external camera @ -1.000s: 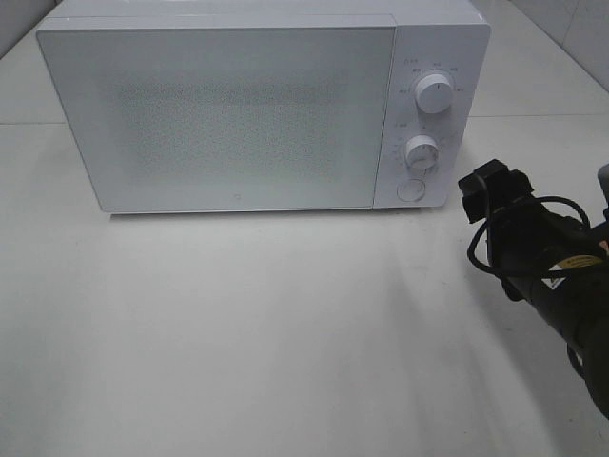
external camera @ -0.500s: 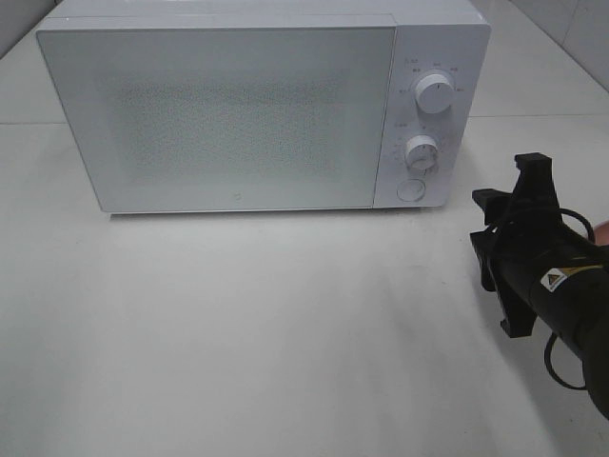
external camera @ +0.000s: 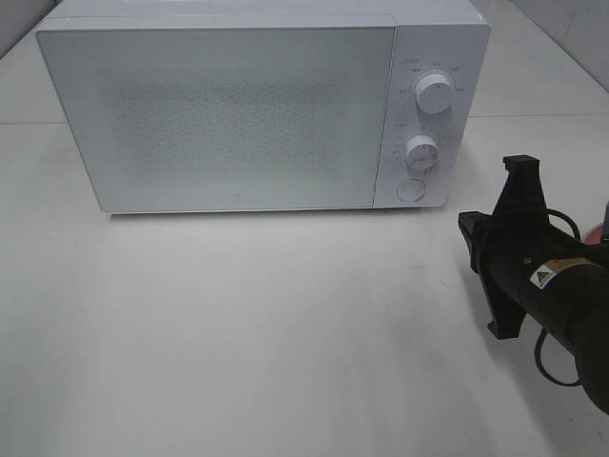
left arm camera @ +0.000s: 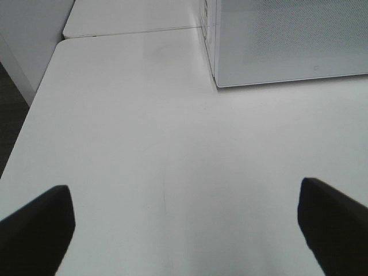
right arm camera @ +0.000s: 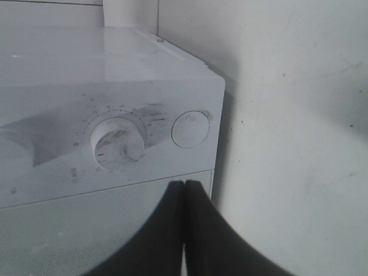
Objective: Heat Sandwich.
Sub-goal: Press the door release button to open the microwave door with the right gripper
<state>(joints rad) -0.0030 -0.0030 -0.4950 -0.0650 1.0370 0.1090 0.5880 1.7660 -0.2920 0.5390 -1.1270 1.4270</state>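
Observation:
The sandwich is out of view in every frame. The white microwave (external camera: 219,114) stands at the back of the table with its door shut. My right gripper (external camera: 468,227) hovers just right of the microwave's lower front corner, rolled on its side and pointing at the control panel. In the right wrist view its fingers (right arm camera: 184,185) are pressed together with nothing between them, a short way from the round button (right arm camera: 190,129) and the lower knob (right arm camera: 118,144). My left gripper (left arm camera: 185,192) is open over bare table, left of the microwave (left arm camera: 287,40).
The panel carries an upper knob (external camera: 435,95), a lower knob (external camera: 421,152) and a round button (external camera: 410,189). A sliver of pink (external camera: 599,231) shows at the right edge behind my right arm. The white table (external camera: 238,324) stretches in front of the microwave.
My right gripper's wrist rolled and shifted slightly beside the control panel. The left gripper has not moved.

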